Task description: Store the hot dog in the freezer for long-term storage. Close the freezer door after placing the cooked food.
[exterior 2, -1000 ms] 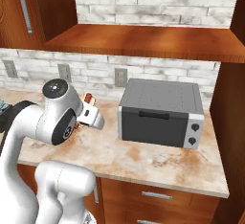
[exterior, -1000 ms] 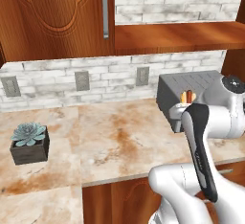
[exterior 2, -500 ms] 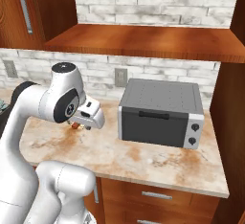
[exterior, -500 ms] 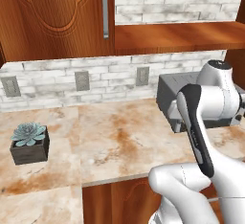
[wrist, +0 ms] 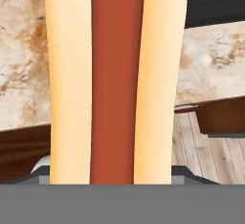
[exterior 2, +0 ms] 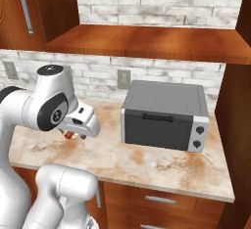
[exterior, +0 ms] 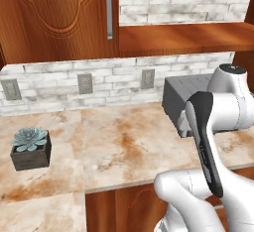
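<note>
Pincer [exterior 2: 71, 135] raised above the marble tabletop [exterior 2: 147, 162], pinching the hot dog [wrist: 116, 82]. In the hand view, hot dog standing lengthwise up the middle: red-brown sausage between two tan bun halves, rising from between the finger tips at the bottom. In the right base view, just a reddish-brown tip of it peeking out under the white hand, left of the grey toaster oven [exterior 2: 164, 115] and apart from it. Beneath the hot dog in the hand view: veined tabletop, its front edge, dark wood cabinet face, then wooden plank floor [wrist: 210, 158] at the lower right. Toaster oven on the tabletop against the white brick backsplash [exterior: 114, 80], two knobs on its right side. Wall outlets [exterior: 85, 83] set in the backsplash. Small succulent in a dark square pot [exterior: 31, 149] far off on the left of the tabletop in the left base view. Brown wooden cabinet door [exterior: 59, 18] with a vertical metal handle above, open wooden shelf [exterior 2: 147, 42] beside it.
</note>
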You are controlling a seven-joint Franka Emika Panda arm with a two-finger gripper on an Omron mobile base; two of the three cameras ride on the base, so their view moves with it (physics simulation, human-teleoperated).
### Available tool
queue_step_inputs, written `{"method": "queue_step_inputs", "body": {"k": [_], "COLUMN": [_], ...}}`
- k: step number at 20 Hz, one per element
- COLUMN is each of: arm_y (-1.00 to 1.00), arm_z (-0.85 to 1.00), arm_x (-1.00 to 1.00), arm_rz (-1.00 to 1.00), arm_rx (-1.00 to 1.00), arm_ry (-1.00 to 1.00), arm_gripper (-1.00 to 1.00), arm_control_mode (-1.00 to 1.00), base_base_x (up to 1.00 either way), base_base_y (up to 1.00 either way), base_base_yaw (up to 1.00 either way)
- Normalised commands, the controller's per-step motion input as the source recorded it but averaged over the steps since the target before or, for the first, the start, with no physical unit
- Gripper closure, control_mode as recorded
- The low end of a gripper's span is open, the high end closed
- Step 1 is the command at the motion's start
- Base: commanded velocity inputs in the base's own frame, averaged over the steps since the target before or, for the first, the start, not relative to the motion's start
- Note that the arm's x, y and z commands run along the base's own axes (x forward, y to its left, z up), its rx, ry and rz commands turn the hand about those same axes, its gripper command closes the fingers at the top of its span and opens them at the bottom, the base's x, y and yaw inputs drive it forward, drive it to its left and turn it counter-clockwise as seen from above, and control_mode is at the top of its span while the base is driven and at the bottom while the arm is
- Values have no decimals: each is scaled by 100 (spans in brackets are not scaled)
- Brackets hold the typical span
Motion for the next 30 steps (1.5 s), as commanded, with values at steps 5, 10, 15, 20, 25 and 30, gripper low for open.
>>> {"method": "queue_step_inputs", "body": {"k": [5, 10, 15, 20, 25, 30], "arm_y": [7, 0, 0, 0, 0, 0], "arm_z": [0, 0, -3, 0, 0, 0], "arm_x": [-1, 0, -1, 0, 0, 0], "arm_rz": [0, 0, 0, 0, 0, 0], "arm_rx": [0, 0, 0, 0, 0, 0], "arm_ry": [4, -2, -3, 0, 0, 0], "arm_gripper": [100, 100, 100, 100, 100, 100], "arm_control_mode": [-100, -100, -100, 100, 100, 100], "base_base_x": [0, 0, 0, -40, -91, -96], "base_base_y": [0, 0, 0, -3, -2, -22], "base_base_yaw": [0, 0, 0, -7, -20, -25]}}
